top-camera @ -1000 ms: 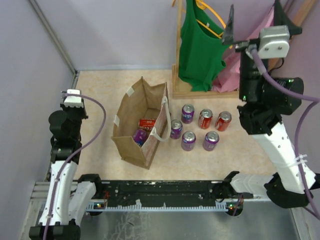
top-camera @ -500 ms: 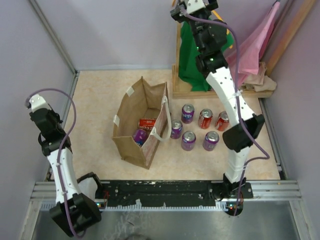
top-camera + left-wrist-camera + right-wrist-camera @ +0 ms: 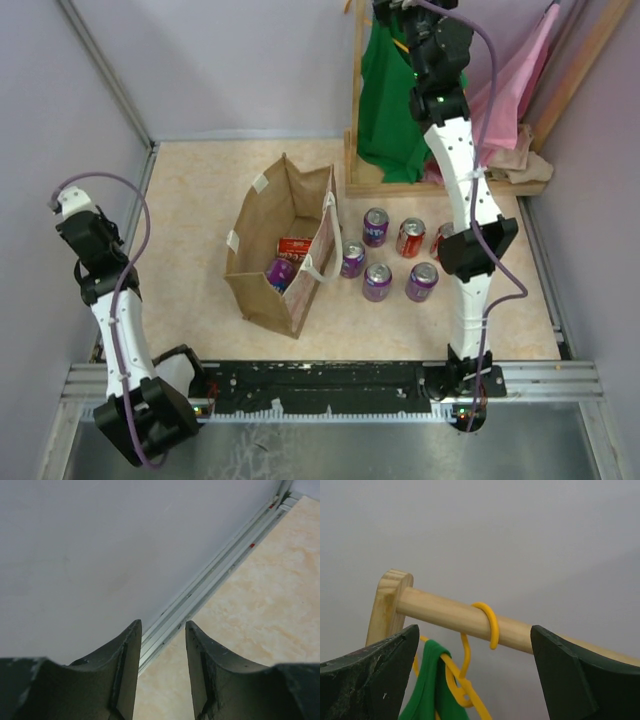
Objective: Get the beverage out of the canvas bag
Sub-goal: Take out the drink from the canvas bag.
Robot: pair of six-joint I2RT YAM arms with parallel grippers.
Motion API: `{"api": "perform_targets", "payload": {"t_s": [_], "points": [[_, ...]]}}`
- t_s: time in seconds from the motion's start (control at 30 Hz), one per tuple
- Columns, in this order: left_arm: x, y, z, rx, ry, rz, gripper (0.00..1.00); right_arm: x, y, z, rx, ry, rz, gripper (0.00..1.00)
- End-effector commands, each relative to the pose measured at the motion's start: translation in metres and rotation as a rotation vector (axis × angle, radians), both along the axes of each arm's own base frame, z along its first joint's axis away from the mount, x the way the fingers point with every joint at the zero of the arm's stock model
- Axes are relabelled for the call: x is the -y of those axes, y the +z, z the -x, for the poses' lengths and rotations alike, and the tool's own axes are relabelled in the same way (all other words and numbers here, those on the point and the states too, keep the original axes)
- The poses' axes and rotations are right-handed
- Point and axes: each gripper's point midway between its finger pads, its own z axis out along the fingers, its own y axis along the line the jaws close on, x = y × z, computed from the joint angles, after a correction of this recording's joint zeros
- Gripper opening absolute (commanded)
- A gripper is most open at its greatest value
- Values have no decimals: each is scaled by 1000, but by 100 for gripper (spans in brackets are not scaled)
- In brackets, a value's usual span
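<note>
The tan canvas bag (image 3: 262, 270) stands open at mid-table, with a pale strap handle (image 3: 322, 268) hanging over its right side. Inside it lie a red can (image 3: 295, 246) and a purple can (image 3: 280, 272). My left gripper (image 3: 76, 216) is far left by the wall, well away from the bag. In the left wrist view the gripper (image 3: 162, 625) is open and empty over the floor rail. My right gripper (image 3: 402, 8) is high at the back, by the clothes rack. In the right wrist view the gripper (image 3: 475, 630) is wide open and empty.
Several purple and red cans stand right of the bag, among them a purple can (image 3: 375, 226) and a red can (image 3: 411, 237). A wooden rack (image 3: 450, 615) at the back holds a yellow hanger (image 3: 490, 622), a green top (image 3: 395, 100) and a pink garment (image 3: 505, 90).
My right arm has swung from the right side left, down and back to the rack's top rail. My left arm has moved out towards the left wall. Bag and cans have not moved.
</note>
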Motion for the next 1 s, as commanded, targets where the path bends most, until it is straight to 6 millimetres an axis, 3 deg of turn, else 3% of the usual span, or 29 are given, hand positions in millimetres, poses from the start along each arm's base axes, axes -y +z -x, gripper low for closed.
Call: {"api": "perform_targets", "payload": {"t_s": [0.0,0.1,0.17,0.37,0.43,0.57,0.63,0.77,0.87,0.97], "points": [[12,1,-24,72,-128,-5,47,25,53,61,-1,25,-128,93],[24,11,-44,100,-257,-41,47,32,49,77,-81,28,-181,90],[32,14,-56,66,-345,-38,46,28,36,84,-156,28,-188,88],[51,31,-82,74,-528,-60,47,-7,-24,105,-406,-89,-111,86],[63,33,-89,98,-588,-47,47,-22,-43,109,-504,-28,-125,87],[91,50,-83,272,-628,-15,55,-77,-60,133,-663,282,-130,96],[102,58,-79,320,-659,12,57,-87,-67,148,-726,367,-165,94],[123,66,-75,351,-756,13,59,-110,-122,166,-956,471,-206,87],[147,69,-62,350,-834,-11,59,-138,-152,192,-1056,477,-78,86],[167,67,-51,310,-892,-55,60,-178,-177,230,-1070,450,121,91]]}}
